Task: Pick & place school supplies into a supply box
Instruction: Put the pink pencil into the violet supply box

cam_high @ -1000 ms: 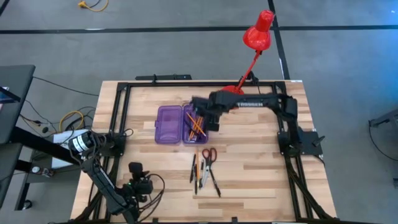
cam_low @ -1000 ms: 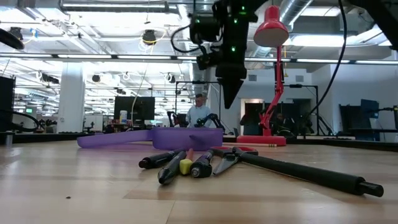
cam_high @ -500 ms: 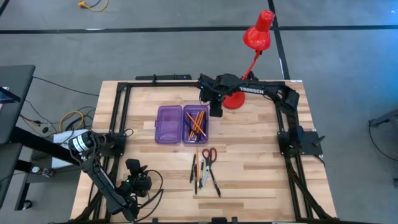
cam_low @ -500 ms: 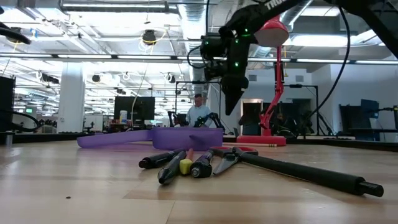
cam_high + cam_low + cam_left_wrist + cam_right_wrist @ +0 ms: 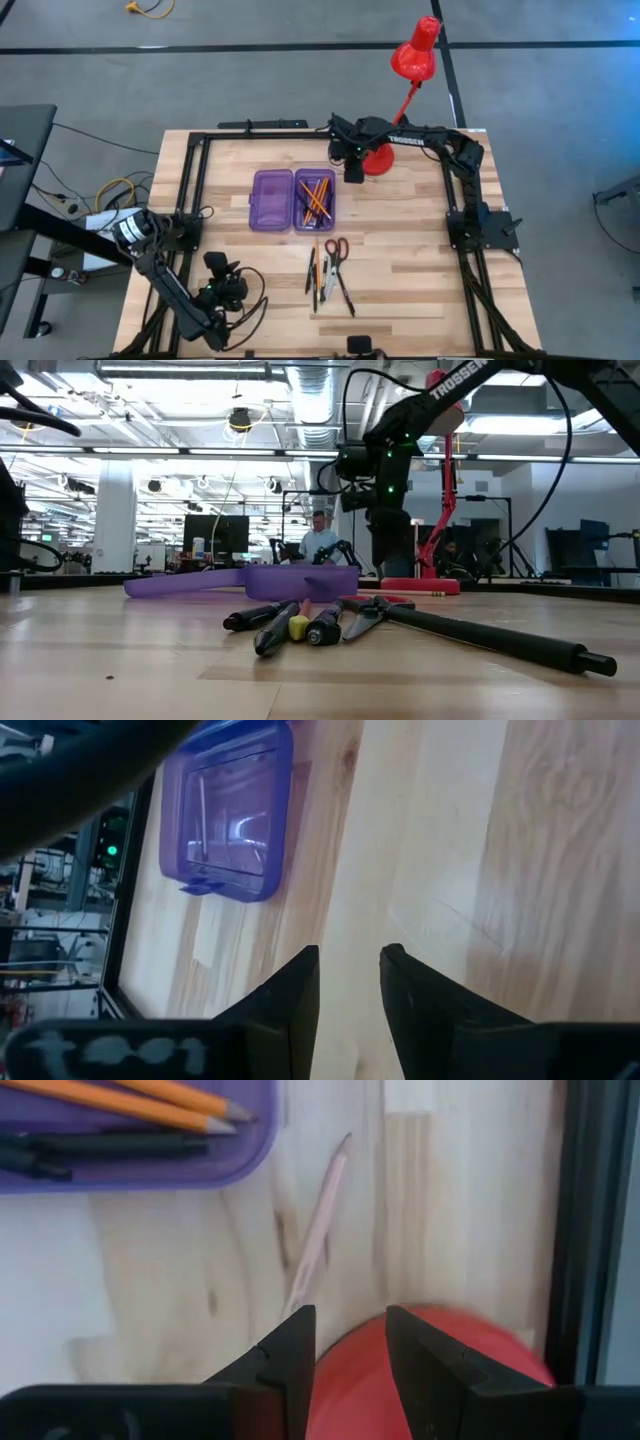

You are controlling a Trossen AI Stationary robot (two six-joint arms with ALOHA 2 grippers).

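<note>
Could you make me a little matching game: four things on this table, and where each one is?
Things:
1. orange pencils
2. red-handled scissors
3. red desk lamp
4. right gripper

Places:
A. at the table's back edge
B. on bare wood in front of the case
C. beside the lamp's base
D. in the purple case's right half

Pairs: 1-D, 2-B, 3-A, 4-C

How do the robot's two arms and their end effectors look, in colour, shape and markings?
Both arms are dark, nearly black, built of slim jointed links. The right arm carries white "TROSSEN" lettering and small green lights near its wrist. Black cables loop around the left arm. Each end effector has two flat dark fingers.
</note>
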